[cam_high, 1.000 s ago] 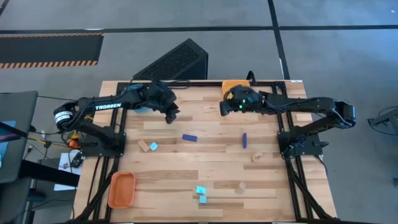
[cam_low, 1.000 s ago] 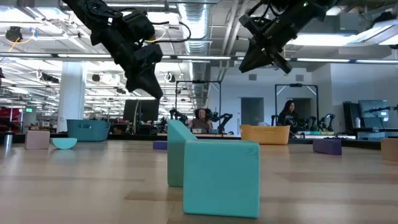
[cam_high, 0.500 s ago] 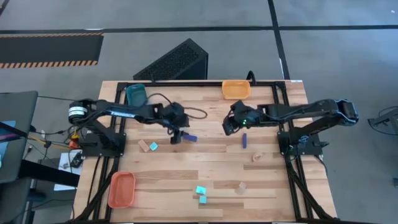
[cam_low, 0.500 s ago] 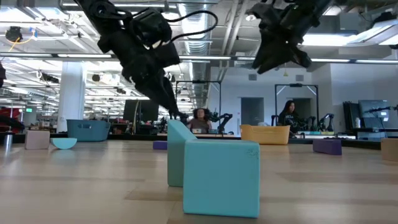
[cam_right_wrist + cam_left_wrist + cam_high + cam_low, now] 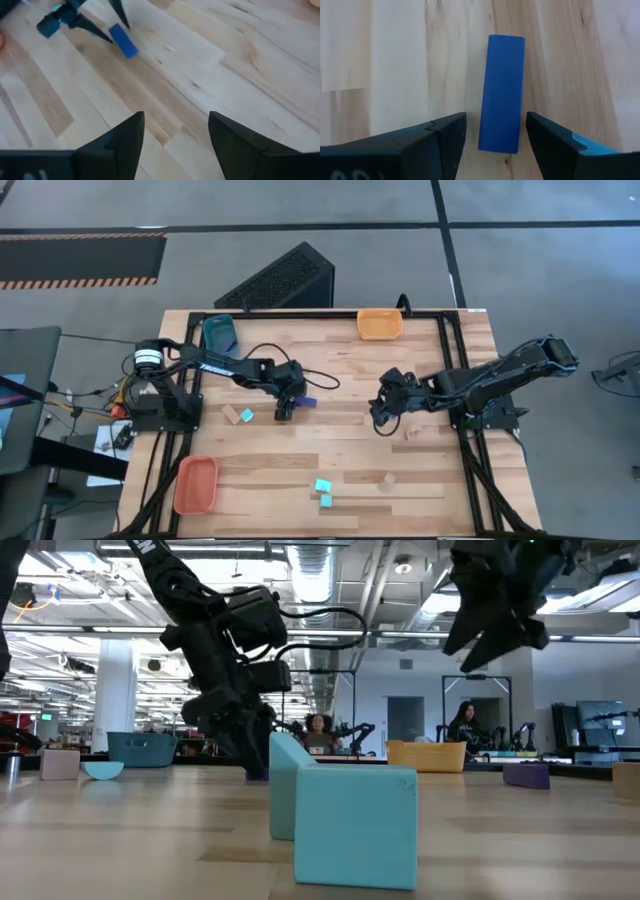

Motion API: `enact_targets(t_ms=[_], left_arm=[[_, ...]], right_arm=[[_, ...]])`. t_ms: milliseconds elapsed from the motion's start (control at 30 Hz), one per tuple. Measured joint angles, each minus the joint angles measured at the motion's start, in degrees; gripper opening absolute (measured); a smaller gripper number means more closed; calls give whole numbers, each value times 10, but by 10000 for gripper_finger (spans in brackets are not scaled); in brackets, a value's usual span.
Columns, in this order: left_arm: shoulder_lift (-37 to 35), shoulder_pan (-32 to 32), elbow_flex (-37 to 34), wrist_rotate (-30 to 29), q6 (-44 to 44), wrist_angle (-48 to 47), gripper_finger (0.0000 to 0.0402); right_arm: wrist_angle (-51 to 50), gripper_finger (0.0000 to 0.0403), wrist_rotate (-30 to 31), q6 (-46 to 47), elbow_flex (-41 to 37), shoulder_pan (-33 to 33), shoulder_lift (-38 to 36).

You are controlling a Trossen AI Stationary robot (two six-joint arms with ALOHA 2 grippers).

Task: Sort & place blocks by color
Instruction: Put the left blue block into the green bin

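Straddling a dark blue block (image 5: 502, 92), left gripper (image 5: 495, 135) part open, gripping nothing.

The table (image 5: 300, 450) is made of pale wood planks, grain clearly seen, finish smooth and fairly matt. A dark blue block (image 5: 502, 92) lying on that table looks smooth, with a flat, even painted-looking surface and only a slight sheen. The left gripper (image 5: 495, 132) around it is built of dark matt plastic. 2 cyan blocks (image 5: 323, 492) near the table's front edge look smooth and matt. Beside the table's left edge, an orange tray (image 5: 196, 484) is seen, plastic-looking and slightly glossy.
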Motion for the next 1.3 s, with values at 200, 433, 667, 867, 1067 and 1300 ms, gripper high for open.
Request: enact_targets(t_ms=[200, 433, 667, 867, 1067, 1300], left_arm=[[2, 0, 0, -5, 6, -1, 153], [0, 2, 0, -5, 15, -2, 74], [2, 5, 2, -12, -46, 1, 85], [-9, 20, 22, -57, -172, -21, 117], [-68, 79, 26, -83, -287, -90, 93], [-193, 187, 26, -172, -260, -238, 95]], right_arm=[[-9, 229, 19, 54, -12, 26, 0], [-10, 203, 46, 69, -12, 33, 0], [-5, 170, 59, 66, -12, 1, 0], [-2, 137, 57, 64, -12, -29, 0], [-5, 102, 52, 64, -12, -47, 0], [-9, 79, 20, 46, -12, -75, 0]])
